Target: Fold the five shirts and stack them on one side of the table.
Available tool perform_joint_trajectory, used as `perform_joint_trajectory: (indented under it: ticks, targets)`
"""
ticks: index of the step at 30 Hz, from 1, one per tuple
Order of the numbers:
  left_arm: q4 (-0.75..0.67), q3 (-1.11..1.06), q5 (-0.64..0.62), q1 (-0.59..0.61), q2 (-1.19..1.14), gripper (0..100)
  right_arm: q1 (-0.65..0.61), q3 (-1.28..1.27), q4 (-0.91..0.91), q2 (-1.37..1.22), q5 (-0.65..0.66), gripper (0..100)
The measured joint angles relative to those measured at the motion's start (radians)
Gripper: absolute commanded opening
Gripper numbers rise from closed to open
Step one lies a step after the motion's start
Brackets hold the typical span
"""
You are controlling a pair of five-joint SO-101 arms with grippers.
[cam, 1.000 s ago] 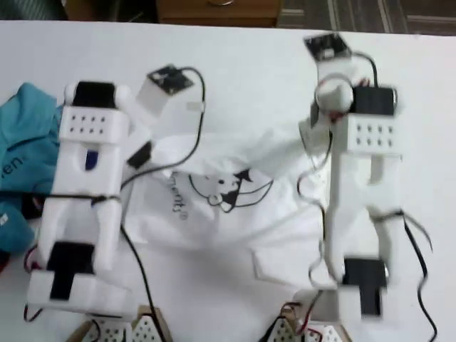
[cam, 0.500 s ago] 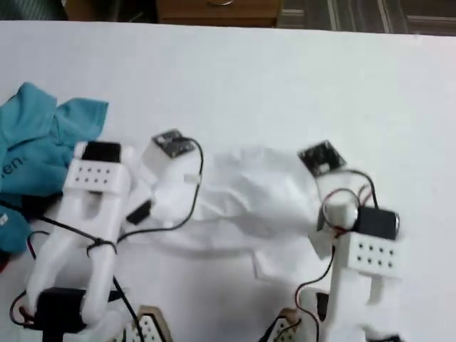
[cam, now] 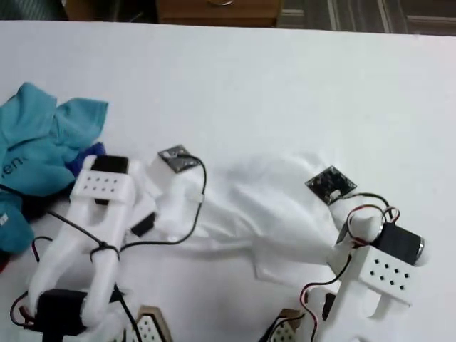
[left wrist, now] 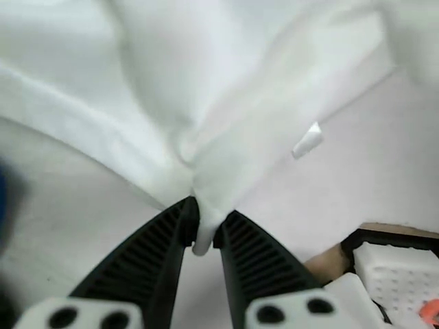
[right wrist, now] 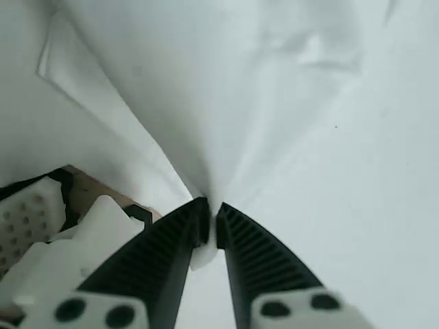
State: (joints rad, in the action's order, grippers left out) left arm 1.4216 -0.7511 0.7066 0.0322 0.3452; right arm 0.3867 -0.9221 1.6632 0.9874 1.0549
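Observation:
A white shirt point(cam: 260, 206) lies bunched across the middle of the white table, folded over so its print is hidden. My left gripper point(left wrist: 204, 229) is shut on the shirt's edge point(left wrist: 206, 185) at its left end; the arm stands at the lower left of the high view point(cam: 100, 206). At the shirt's right end, cloth point(right wrist: 206, 137) is pinched in my shut right gripper point(right wrist: 210, 229), whose arm sits at the lower right point(cam: 370, 249). A bunched teal shirt point(cam: 43, 149) with a blue one point(cam: 85, 157) beneath lies at the table's left edge.
The far half of the white table point(cam: 285, 85) is bare. A wooden cabinet point(cam: 214, 11) stands beyond the far edge. The arm bases and perforated white mounts point(left wrist: 405, 274) line the near edge.
Both arms have drawn back toward the near edge, pulling the far side of the white shirt over itself. The printed drawing, visible earlier, is now covered.

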Motion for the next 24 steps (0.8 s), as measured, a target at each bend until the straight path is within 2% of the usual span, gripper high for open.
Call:
perform_joint_trajectory:
  ticks: [5, 9, 12, 16, 21, 23, 24]
  targets:
    - [0.008, 0.008, -0.011, 0.000, 0.000, 3, 0.000, -0.008, 0.000, 0.000, 0.008, 2.8]
    - [0.000, -0.018, -0.011, -0.003, 0.000, 5, 0.000, -0.008, 0.000, 0.000, 0.014, 16.7]
    - [-0.003, -0.020, -0.011, -0.003, 0.000, 14, 0.000, -0.008, 0.000, 0.000, 0.014, 22.2]
    - [0.034, 0.041, -0.011, 0.011, 0.000, 24, -0.032, 0.038, 0.000, 0.000, 0.012, 20.4]
    - [0.124, 0.288, -0.011, 0.112, 0.000, 24, -0.106, 0.207, -0.018, 0.000, -0.137, 19.3]
    - [0.137, 0.417, -0.017, 0.149, 0.000, 16, -0.140, 0.267, -0.083, 0.000, -0.239, 10.7]
    - [0.141, 0.474, -0.018, 0.163, 0.000, 8, -0.157, 0.279, -0.124, 0.002, -0.293, 3.2]
